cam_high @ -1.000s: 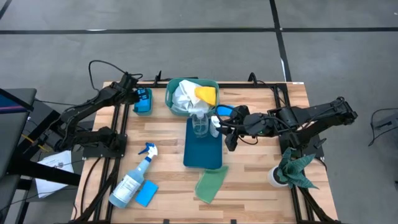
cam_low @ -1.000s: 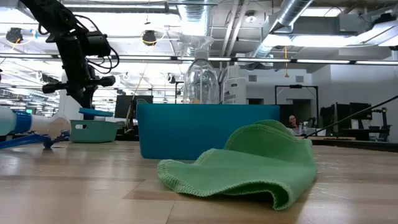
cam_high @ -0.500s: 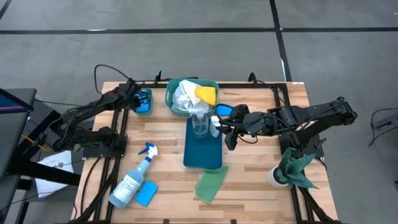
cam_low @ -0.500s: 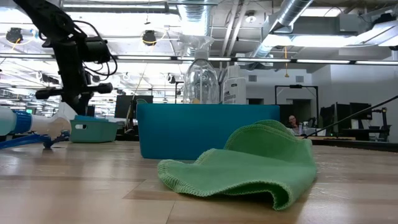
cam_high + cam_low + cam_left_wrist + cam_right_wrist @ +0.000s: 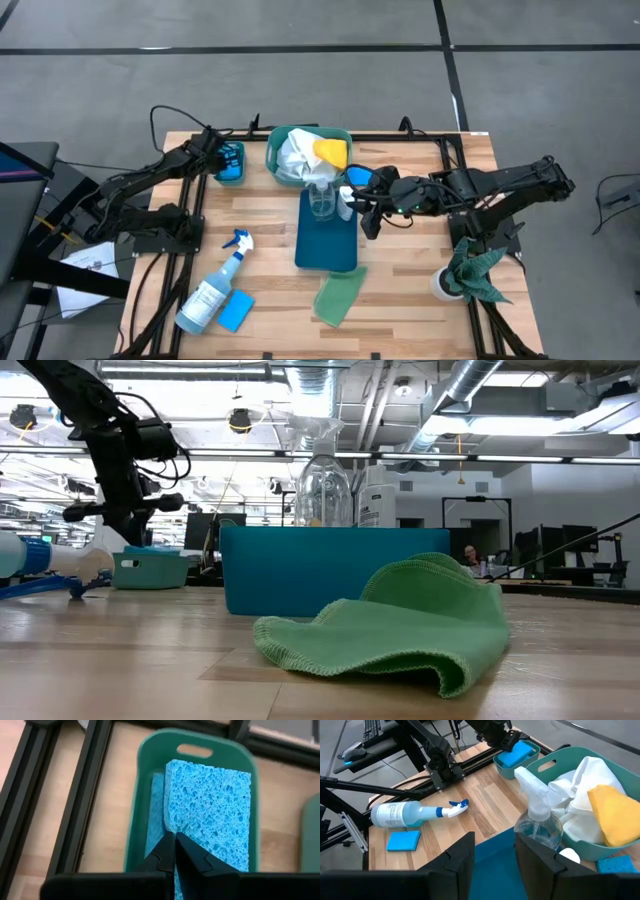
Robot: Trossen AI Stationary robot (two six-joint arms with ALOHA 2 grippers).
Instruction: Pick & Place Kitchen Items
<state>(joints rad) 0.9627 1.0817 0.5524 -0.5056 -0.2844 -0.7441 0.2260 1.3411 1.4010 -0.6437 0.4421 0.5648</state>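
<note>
The left gripper [image 5: 174,851] is reaching over the small teal bin [image 5: 230,163] at the table's far left edge, its fingers pinched shut just against the blue sponge [image 5: 207,815] lying inside it. The right gripper [image 5: 493,851] is hovering with fingers spread beside the clear spray bottle [image 5: 322,197] standing in the blue tray [image 5: 326,248] at mid-table.

The blue sponge [image 5: 210,815] hides the small teal bin's [image 5: 134,835] floor.

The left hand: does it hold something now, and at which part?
Yes. The left hand is shut on a blue sponge, pinching its edge, inside the small teal bin. The right hand is open and holds nothing.
</note>
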